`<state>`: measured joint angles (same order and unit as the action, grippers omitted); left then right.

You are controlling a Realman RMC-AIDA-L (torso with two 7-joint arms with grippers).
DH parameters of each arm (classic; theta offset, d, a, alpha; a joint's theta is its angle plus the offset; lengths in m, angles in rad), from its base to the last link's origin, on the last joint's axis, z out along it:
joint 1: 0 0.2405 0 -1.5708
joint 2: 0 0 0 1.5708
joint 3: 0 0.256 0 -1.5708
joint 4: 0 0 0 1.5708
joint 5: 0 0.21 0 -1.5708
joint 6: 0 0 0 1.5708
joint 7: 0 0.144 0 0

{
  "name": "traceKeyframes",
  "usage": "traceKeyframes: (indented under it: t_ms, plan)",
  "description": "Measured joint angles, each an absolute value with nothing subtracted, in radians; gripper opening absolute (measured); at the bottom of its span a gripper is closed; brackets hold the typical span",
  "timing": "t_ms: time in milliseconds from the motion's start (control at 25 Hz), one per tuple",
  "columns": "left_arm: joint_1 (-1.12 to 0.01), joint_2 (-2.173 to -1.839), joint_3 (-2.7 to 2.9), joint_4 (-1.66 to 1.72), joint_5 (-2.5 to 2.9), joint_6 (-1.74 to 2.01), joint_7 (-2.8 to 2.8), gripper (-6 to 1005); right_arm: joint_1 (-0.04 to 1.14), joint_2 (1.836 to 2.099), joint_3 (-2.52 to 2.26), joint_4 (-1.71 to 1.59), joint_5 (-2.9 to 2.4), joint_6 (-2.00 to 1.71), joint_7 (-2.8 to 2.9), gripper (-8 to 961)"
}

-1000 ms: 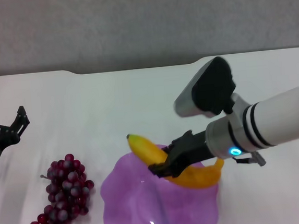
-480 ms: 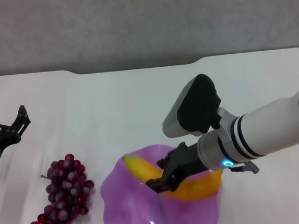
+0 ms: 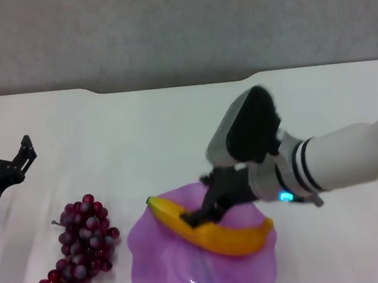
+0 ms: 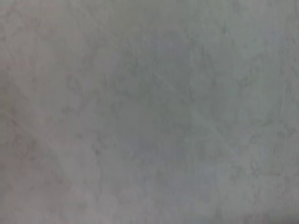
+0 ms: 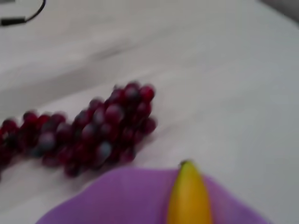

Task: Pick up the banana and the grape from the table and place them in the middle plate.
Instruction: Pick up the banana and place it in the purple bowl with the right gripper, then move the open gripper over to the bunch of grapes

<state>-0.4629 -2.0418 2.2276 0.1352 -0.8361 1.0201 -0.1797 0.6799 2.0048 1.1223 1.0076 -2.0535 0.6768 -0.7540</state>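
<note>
Now, banana [image 3: 213, 232] across middle plate [image 3: 162, 271], right pincer [image 3: 199, 215] open just above it

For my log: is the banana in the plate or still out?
In. The banana lies across the purple plate; the right gripper is just above it.

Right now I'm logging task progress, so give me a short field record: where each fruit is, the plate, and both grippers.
banana: lying across the middle plate, stem end toward the grapes
grape: bunch on the table, on the robot's left of the plate, outside it
right gripper: low over the plate, at the banana's middle; opening
left gripper: open, at the table's left edge, away from the fruit
progress: banana in plate, grape not yet
</note>
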Motion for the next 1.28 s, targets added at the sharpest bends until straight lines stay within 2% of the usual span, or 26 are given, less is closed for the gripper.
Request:
traceKeyframes:
  t_ms: [120,400,600,760,1000,1280]
  plan:
    - [-0.458,-2.042,2.225,0.137,-0.836,1.020,-0.183,886,0.613,2.004,1.164,1.063,-2.091,0.569,-0.803,897]
    - [-0.457,-2.043,2.228,0.138,-0.836,1.020,-0.186,886,0.372,2.006,1.177,1.182,-2.121,0.151,-0.937,891]
    - [-0.457,-2.046,2.231,0.139,-0.834,1.020,-0.187,886,0.305,2.006,1.147,1.122,-2.120,-0.069,-0.950,891]
    - [-0.457,-2.047,2.231,0.140,-0.833,1.020,-0.187,886,0.295,2.007,1.072,0.987,-2.117,-0.319,-0.899,892]
    - [-0.457,-2.048,2.229,0.140,-0.836,1.020,-0.188,886,0.397,2.010,0.747,0.581,-2.124,-0.899,-0.537,892]
    - [-0.463,-2.050,2.233,0.154,-0.829,1.018,-0.213,885,0.446,2.012,0.648,0.340,-2.125,-1.118,-0.150,891]
